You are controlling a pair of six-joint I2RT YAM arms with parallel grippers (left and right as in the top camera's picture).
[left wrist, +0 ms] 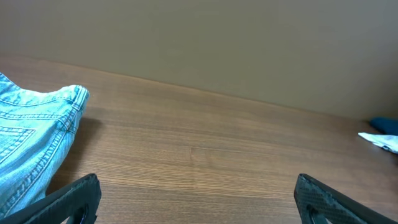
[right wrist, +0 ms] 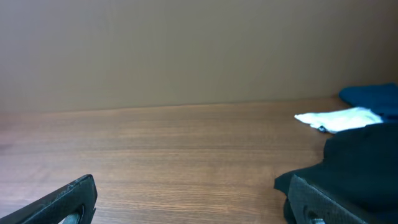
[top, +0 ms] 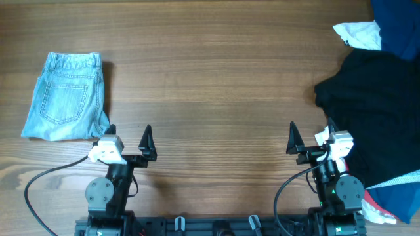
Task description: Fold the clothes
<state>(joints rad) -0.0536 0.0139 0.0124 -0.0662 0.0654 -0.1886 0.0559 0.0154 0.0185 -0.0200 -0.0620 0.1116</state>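
Note:
The black garment [top: 377, 108] lies crumpled at the right side of the table, on top of a heap with navy [top: 397, 26], white [top: 359, 34] and red [top: 377, 208] pieces. It also shows at the right of the right wrist view [right wrist: 360, 165]. My right gripper [top: 310, 136] is open and empty, raised near the front edge, its right finger beside the black garment's edge. My left gripper [top: 128, 136] is open and empty near the front edge, just right of the folded denim shorts [top: 65, 97].
The folded light-blue denim shorts lie at the left, also seen in the left wrist view [left wrist: 34, 143]. The wooden table [top: 210, 78] stretches between them and the heap. A cable [top: 46, 180] runs along the front left.

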